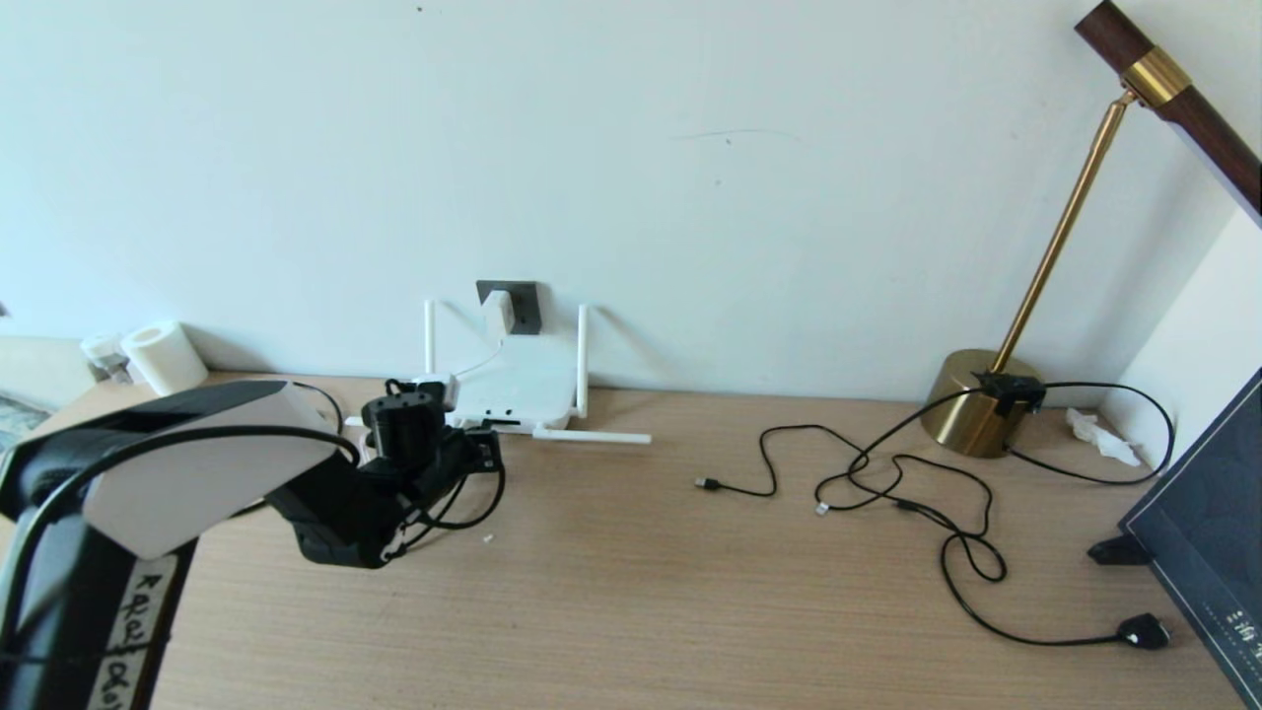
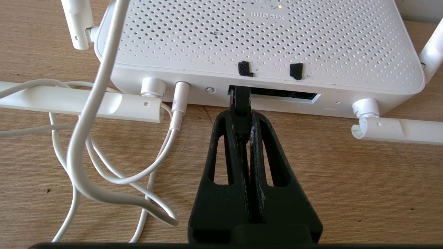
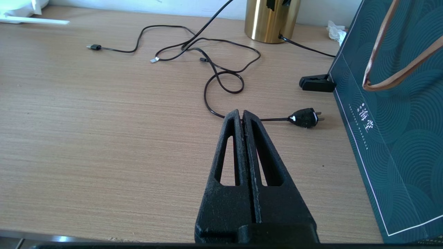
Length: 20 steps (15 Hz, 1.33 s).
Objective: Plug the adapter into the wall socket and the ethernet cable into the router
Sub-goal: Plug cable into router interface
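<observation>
- While the left gripper [image 2: 242, 119] sits low over the desk [image 1: 631, 611] just before the router [image 1: 518, 385], its fingers [image 2: 230, 145] are pinched narrow on the black plug of the ethernet cable [image 2: 241, 103].
- That plug's tip is at the left end of the router's dark port slot [image 2: 283, 97]; how deep it sits cannot be told.
- Its long axis runs straight from the fingertips into the port, toward the desk's rear edge.
- Beside it, a white cord [image 2: 178, 103] is plugged into the router's edge and loops over the desk.
- At the rear edge the router lies flat; two antennas [image 1: 582, 360] stand up, two lie along the desk.
- On the wall above it, the adapter [image 1: 505, 311] sits in the socket [image 1: 523, 306], its cord hanging to the router.
- Over the desk's right part the right gripper [image 3: 242, 116] is closed on nothing, near a lamp cord's black plug [image 3: 304, 117].
- Near the rear right corner stands a brass lamp [image 1: 976, 399]; a dark bag [image 3: 398, 131] stands at the right edge.
</observation>
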{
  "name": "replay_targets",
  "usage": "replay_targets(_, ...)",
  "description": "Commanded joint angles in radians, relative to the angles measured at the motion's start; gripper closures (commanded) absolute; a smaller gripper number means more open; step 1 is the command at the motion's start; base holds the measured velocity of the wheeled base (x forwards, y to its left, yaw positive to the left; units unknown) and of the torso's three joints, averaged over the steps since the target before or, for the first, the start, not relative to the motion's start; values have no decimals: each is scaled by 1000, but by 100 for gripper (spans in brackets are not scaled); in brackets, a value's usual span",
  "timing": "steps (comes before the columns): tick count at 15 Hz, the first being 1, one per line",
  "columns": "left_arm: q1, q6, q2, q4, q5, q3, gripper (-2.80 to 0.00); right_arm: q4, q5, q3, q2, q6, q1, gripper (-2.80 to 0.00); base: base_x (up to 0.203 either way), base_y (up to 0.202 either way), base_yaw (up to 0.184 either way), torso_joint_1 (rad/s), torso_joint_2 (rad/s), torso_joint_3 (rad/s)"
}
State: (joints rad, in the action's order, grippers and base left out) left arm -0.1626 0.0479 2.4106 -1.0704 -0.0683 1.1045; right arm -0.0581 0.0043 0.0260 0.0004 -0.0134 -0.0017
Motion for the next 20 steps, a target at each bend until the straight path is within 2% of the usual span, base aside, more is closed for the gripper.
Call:
replay_targets(1,0,1,2,-8,-1,3,0,0,0,0,0,0,0,0,0,0,0,0,0,0)
replay_targets(20,0,0,28,-2,-1,45,0,0,0,0,0,0,0,0,0,0,0,0,0,0)
